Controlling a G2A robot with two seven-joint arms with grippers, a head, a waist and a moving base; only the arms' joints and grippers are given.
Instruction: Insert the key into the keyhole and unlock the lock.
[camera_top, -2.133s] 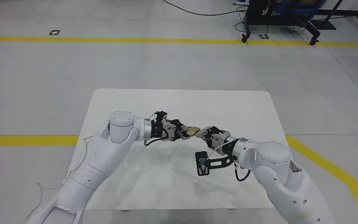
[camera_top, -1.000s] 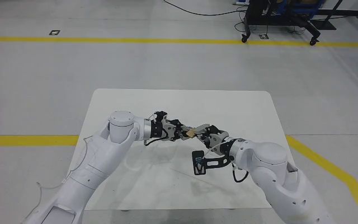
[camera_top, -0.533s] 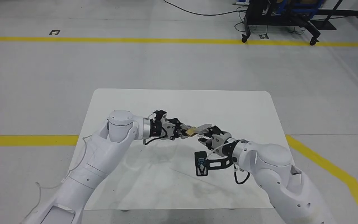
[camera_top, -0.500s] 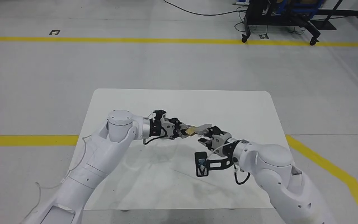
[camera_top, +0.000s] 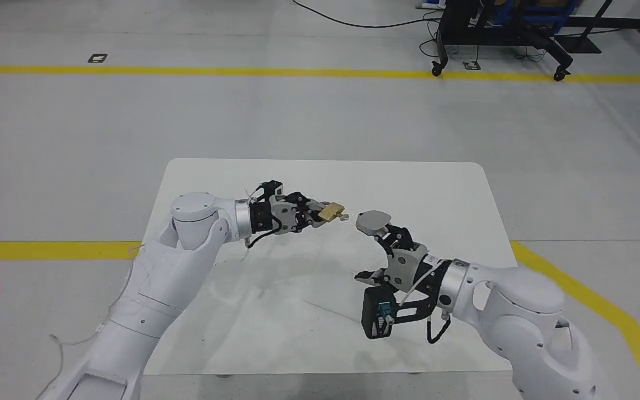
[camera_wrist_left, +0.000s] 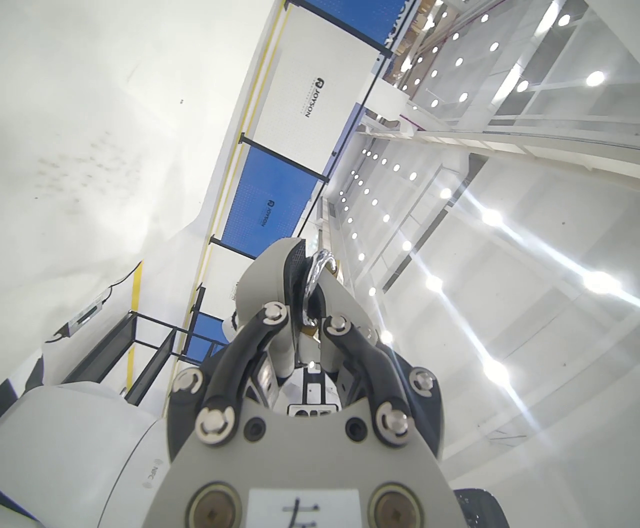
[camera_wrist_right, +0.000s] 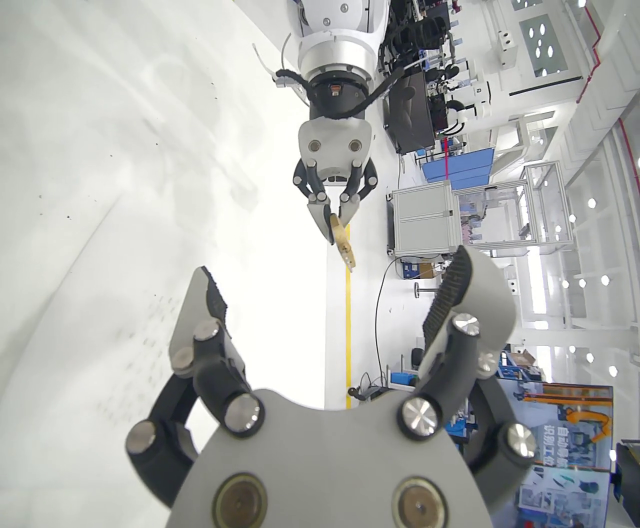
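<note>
I see the padlock (camera_top: 330, 211) held in my left gripper (camera_top: 316, 213) over the table (camera_top: 440, 190), just left of my right gripper (camera_top: 367, 247) and not touching it.

Floor (camera_top: 300, 110) pale grey, glossy. Yellow line (camera_top: 250, 72) runs across far side; second line (camera_top: 60, 250) shows left and right of the white counter (camera_top: 430, 190). Black wheeled stand (camera_top: 480, 22) far right, cable (camera_top: 350, 24) trailing left. Ceiling lights (camera_wrist_left: 492, 217) in rows overhead.

Open gap between the lock (camera_wrist_right: 343, 242) and the spread right tool (camera_wrist_right: 335, 267); straight approach free. Behind the lock, blocked by the left tool (camera_wrist_right: 334, 216) clamped on it. Beneath the lock, room above the table (camera_top: 440, 200); open air to either side.
</note>
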